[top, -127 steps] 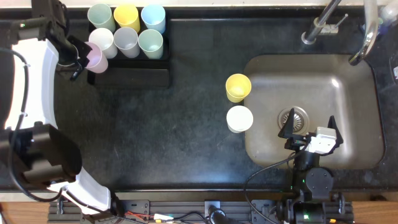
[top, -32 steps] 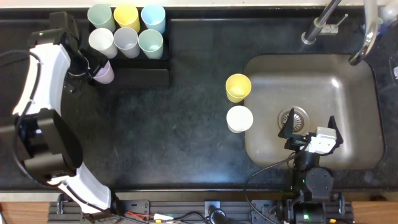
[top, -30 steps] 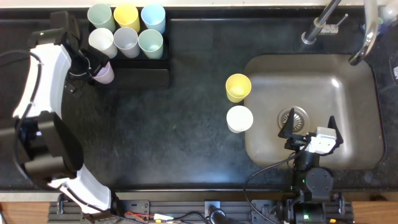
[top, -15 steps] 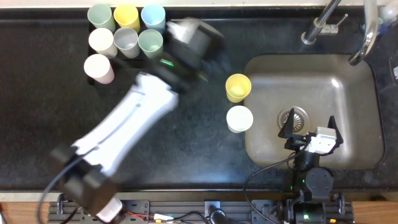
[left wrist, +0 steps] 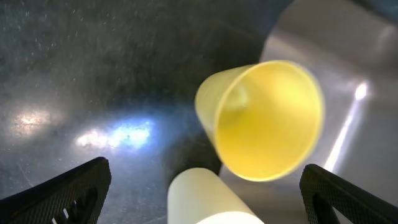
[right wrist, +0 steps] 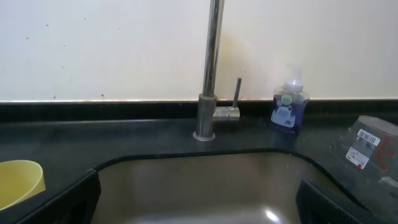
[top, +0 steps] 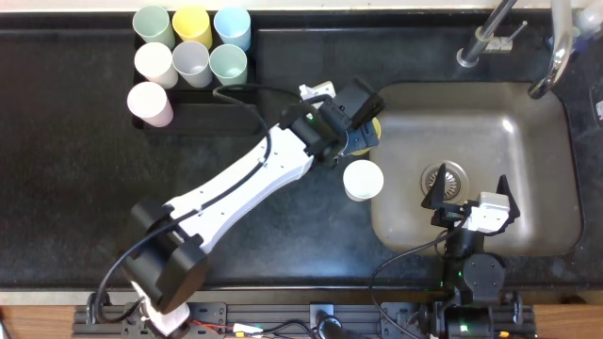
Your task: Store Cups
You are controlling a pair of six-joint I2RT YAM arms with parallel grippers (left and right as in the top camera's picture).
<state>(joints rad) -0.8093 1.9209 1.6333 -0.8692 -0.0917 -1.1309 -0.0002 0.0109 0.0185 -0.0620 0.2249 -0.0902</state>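
My left gripper (top: pixel 364 119) is open and hangs over the yellow cup (top: pixel 371 134) beside the sink's left rim. In the left wrist view, the yellow cup (left wrist: pixel 261 121) stands upright, mouth up, a little ahead of the open fingers (left wrist: pixel 68 193). A white cup (left wrist: pixel 199 202) sits close under them. That white cup (top: pixel 363 179) stands just in front of the yellow one. The pink cup (top: pixel 149 103) stands in the left end of the black rack (top: pixel 217 113), next to several stored cups (top: pixel 191 61). My right gripper (top: pixel 468 200) rests open over the sink.
The steel sink (top: pixel 528 141) with its drain (top: pixel 445 176) takes up the right side, and the faucet (right wrist: pixel 211 74) and a soap bottle (right wrist: pixel 289 106) stand behind it. The yellow cup (right wrist: pixel 18 180) shows beside the sink rim. Dark counter stretches between rack and sink.
The left gripper let go of the pink cup in the rack and swung right across the counter to the yellow cup. The right arm has not moved.
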